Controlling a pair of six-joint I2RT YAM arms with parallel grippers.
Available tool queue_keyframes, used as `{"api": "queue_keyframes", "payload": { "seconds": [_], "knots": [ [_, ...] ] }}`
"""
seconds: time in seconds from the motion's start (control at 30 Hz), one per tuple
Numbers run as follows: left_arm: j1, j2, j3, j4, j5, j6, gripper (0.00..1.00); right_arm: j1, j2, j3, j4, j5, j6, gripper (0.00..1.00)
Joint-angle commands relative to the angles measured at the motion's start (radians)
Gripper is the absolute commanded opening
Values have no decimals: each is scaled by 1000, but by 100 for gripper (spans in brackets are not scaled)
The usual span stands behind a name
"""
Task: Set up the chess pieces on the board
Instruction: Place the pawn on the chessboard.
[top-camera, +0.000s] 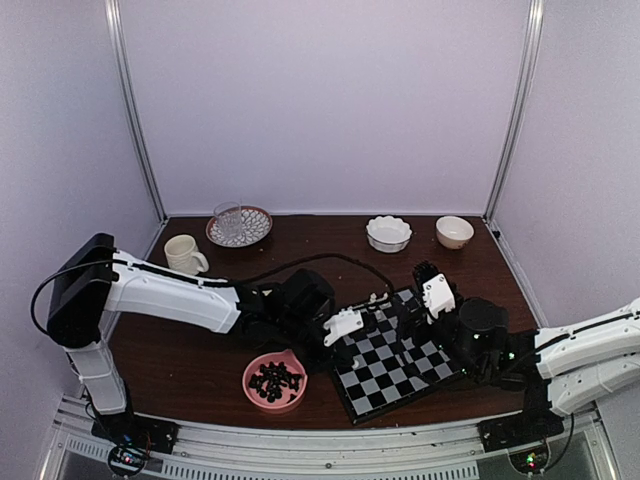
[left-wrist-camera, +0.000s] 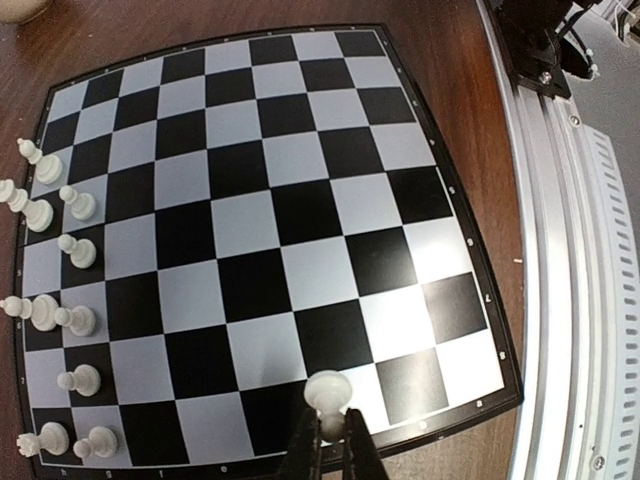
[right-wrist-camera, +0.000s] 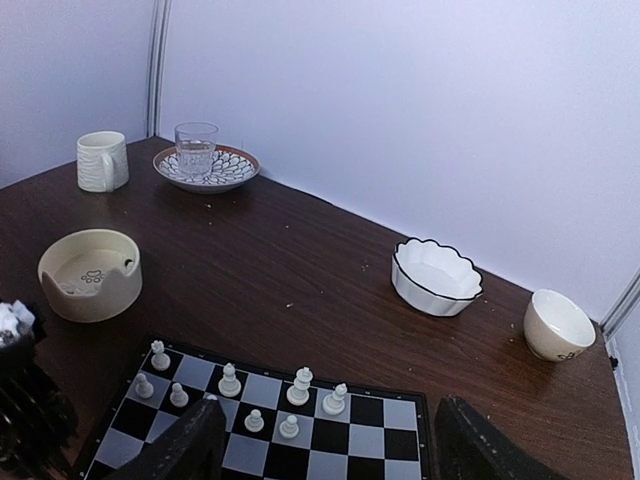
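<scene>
A: Which pincer has the piece?
B: The left gripper, pressed together on a cream-white pawn at the bottom centre of its wrist view. The right gripper stands spread and holds nothing

A: Where is that pawn against the board?
B: Over the board, at its lower edge in that frame, above the last row of squares. I cannot tell whether it touches the surface. Its long axis seems to run in line with the fingers, wide base pointing up the frame

A: Which way must it go?
B: Left, I would judge. The other white chess pieces stand in two columns down the left edge of that view, well apart from the pawn, with gaps among them. The left arm is the nearer one, since it carries the piece

A: How do the pieces look?
B: Tiny and pale, each narrower than a square, upright. A black set lies heaped in the pink bowl at the lower left of the overhead view, near the board
</scene>
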Motion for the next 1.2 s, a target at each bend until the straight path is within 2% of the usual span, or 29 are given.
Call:
{"api": "queue_keyframes", "payload": {
  "seconds": [0.0,0.37,0.7,0.87,1.07,1.17],
  "knots": [
    [-19,37,56,-56,-16,3,0,-4,-63,-5,-46,27,48,75],
    [-81,184,256,-281,-167,-36,0,-5,-240,-66,-114,89,122,75],
    [-85,213,359,-419,-198,-41,1,-8,-340,-110,-118,166,124,76],
    [-91,223,376,-443,-228,-41,11,-10,-354,-112,-119,175,115,76],
    [-90,213,368,-437,-226,-70,35,-12,-377,-116,-128,192,119,76],
    [-92,199,358,-422,-226,-82,40,-14,-400,-115,-143,205,127,76]
  ]
}}
